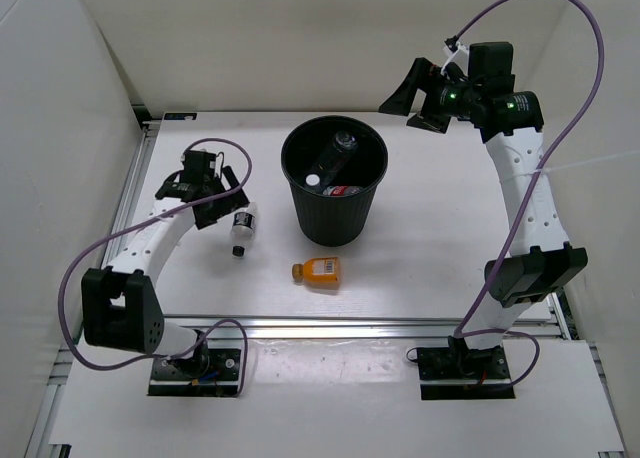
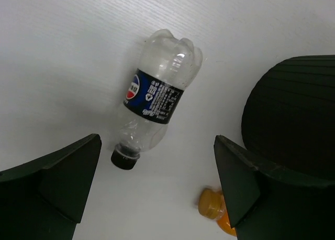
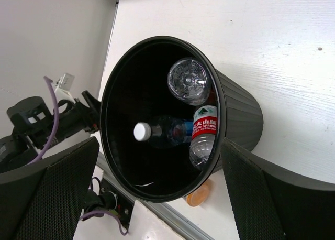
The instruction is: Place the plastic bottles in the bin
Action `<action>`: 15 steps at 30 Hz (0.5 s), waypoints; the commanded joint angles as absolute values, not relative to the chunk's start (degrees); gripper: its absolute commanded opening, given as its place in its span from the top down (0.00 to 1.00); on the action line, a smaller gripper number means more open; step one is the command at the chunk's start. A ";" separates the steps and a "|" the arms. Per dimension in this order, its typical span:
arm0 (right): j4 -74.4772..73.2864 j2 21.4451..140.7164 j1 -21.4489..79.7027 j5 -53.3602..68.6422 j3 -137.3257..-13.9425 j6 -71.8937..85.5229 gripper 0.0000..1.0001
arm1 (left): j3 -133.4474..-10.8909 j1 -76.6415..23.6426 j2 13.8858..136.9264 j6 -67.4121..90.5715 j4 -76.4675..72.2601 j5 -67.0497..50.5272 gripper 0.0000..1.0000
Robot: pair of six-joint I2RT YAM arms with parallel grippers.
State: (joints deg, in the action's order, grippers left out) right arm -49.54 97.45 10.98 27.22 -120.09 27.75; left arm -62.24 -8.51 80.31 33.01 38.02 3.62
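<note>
The black ribbed bin (image 1: 335,213) stands mid-table and holds three bottles: a clear one seen end-on (image 3: 188,81), a red-labelled one (image 3: 203,132) and a white-capped one (image 3: 162,132). A clear bottle with a black label and black cap (image 1: 242,229) lies left of the bin; it also shows in the left wrist view (image 2: 157,96). A squat orange bottle (image 1: 318,272) lies in front of the bin. My left gripper (image 1: 212,200) is open, hovering above the black-labelled bottle. My right gripper (image 1: 422,100) is open and empty, raised to the right of the bin.
White walls enclose the table on the left and at the back. A metal rail (image 1: 330,328) runs along the near edge. A purple cable (image 1: 90,248) loops off the left arm, another (image 1: 560,128) off the right arm.
</note>
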 commanded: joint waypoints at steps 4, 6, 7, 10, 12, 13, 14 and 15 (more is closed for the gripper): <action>-48.34 96.42 10.90 27.95 -120.59 27.51 0.00 | -61.61 -8.79 84.27 32.34 32.17 -0.70 0.00; -48.34 95.80 10.37 27.95 -120.06 27.51 0.00 | -60.91 -9.49 85.77 32.34 31.64 -0.70 0.00; -48.34 95.28 10.37 27.95 -120.06 27.51 0.00 | -60.30 -10.28 87.35 32.87 31.12 -0.70 0.00; -48.34 94.66 10.37 27.95 -120.06 26.98 0.00 | -60.29 -10.81 89.38 32.87 31.11 -0.18 0.00; -48.87 94.13 10.37 27.42 -119.44 26.98 0.00 | -60.29 -10.81 91.14 34.71 31.11 1.14 0.00; -48.87 93.52 10.37 27.42 -119.44 26.98 0.00 | -60.29 -10.81 91.75 35.33 31.11 1.14 0.00; -48.87 93.52 10.37 27.42 -119.44 26.98 0.00 | -60.29 -10.81 93.06 36.12 31.11 1.14 0.00; -48.87 93.52 10.37 27.42 -119.44 26.98 0.00 | -60.90 -10.81 93.77 36.12 31.11 1.14 0.00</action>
State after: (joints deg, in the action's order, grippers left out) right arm -49.69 96.64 10.57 27.18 -119.28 27.88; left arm -60.58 -10.74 93.38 34.41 32.29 0.69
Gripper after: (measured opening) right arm 0.998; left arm 0.998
